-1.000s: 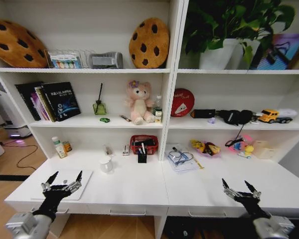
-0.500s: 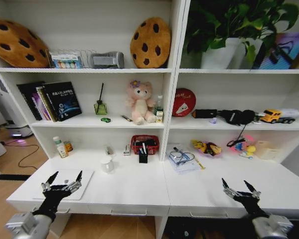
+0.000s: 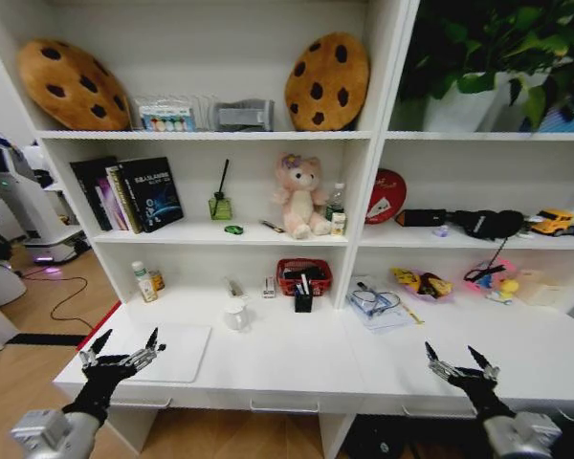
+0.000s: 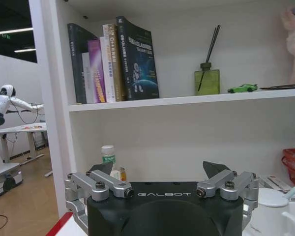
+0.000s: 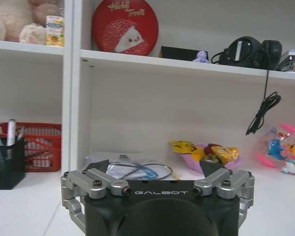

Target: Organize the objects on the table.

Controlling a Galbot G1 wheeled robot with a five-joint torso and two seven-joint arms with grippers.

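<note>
Black-fingered and spread wide, the left gripper [image 3: 124, 346] hung over the near left end of the long white desk [image 3: 297, 359], holding nothing, so you had both sets of jaws empty at this point. Same story on the other side: the right gripper [image 3: 461, 362] was open too, hovering over the desk's near right part with bare tabletop under it.

Right under and just past your left fingers lay the slim silver laptop [image 3: 177, 350], flat and closed, close to the desk's front edge. You could see three thin metal drawer handles along the front below it.

Further back, a small white mug [image 3: 235, 316] stood near the middle. Behind that, against the back wall, sat a red mesh basket [image 3: 303, 275] with a black mesh pen cup [image 3: 303, 300] in front of it; a few pens stuck up out of the cup, but I couldn't tell their colours. Off to the right of those was a stack of papers with glasses on top [image 3: 377, 306].

On the shelf above, you had a pink plush bear [image 3: 302, 195] and a green reed diffuser bottle [image 4: 207, 81].
</note>
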